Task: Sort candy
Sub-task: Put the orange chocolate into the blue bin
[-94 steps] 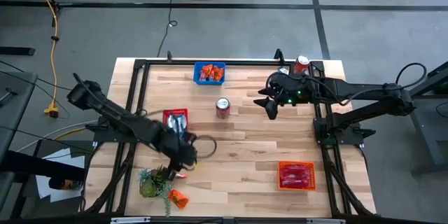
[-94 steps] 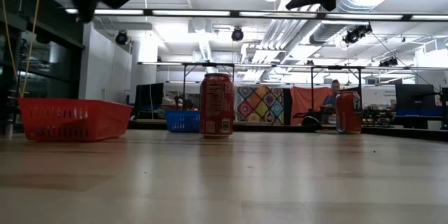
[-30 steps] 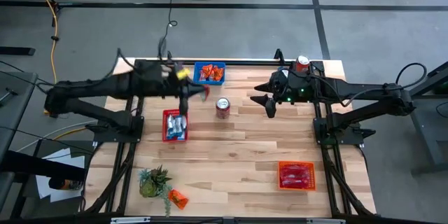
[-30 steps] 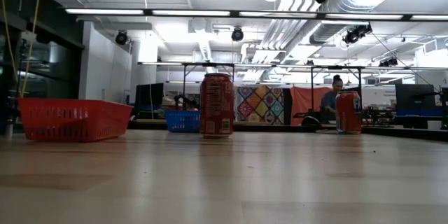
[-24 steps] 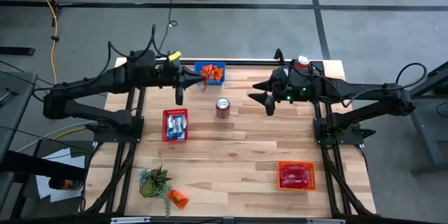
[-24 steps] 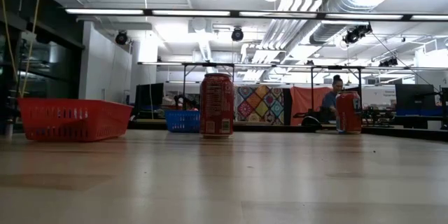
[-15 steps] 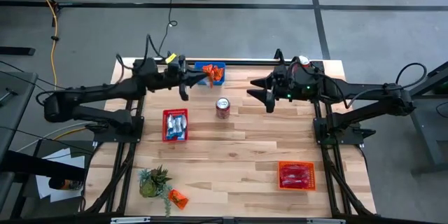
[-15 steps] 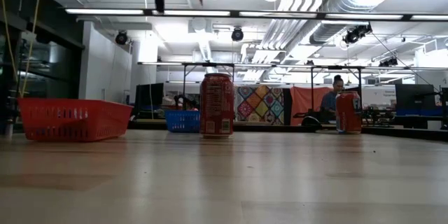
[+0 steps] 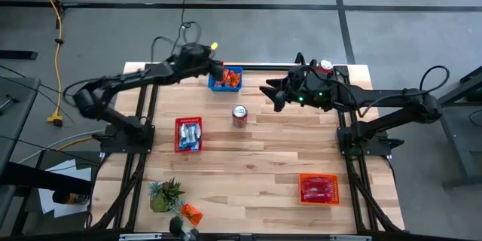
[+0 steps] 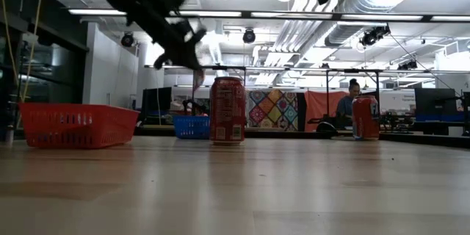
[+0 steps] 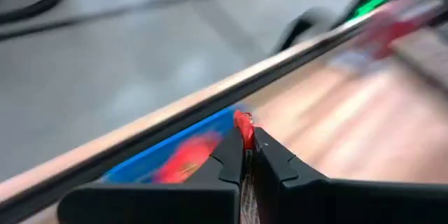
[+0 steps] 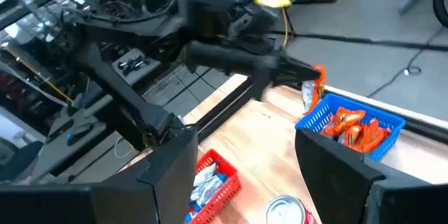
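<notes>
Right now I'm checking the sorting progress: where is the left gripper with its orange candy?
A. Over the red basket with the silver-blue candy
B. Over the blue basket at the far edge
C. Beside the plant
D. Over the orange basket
B: the left gripper, shut on an orange candy, is at the rim of the blue basket holding orange candies.
</notes>
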Available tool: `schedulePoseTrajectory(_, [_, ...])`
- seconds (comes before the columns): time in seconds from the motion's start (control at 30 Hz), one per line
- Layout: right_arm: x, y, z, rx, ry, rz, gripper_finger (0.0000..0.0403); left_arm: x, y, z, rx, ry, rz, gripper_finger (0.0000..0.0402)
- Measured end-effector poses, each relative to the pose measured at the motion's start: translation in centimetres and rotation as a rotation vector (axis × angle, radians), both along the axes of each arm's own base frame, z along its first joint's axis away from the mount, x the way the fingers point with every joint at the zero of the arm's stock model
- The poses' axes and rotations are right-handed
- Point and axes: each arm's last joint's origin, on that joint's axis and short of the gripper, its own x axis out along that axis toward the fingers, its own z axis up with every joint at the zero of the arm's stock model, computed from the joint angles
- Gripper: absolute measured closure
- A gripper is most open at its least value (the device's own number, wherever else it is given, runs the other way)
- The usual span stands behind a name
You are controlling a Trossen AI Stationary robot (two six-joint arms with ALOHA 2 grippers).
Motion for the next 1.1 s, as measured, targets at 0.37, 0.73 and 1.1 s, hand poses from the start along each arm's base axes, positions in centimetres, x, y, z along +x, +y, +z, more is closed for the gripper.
schedulePoseTrajectory(0.37, [0.5, 0.3, -0.5, 0.039, 0.005, 0.006, 0.0167, 2.2, 2.8, -4.6, -0.161, 0.211, 0.174, 0.0402])
schedulePoseTrajectory(0.73, [0.6, 0.5, -0.5, 0.069, 0.003, 0.099, 0.0167, 1.5, 2.5, -6.8, -0.268, 0.37, 0.177, 0.0366])
schedulePoseTrajectory(1.1, [0.6, 0.7, -0.5, 0.08, 0.004, 0.15, 0.0167, 0.3, 1.8, -2.7, -0.216, 0.244, 0.193, 0.0281])
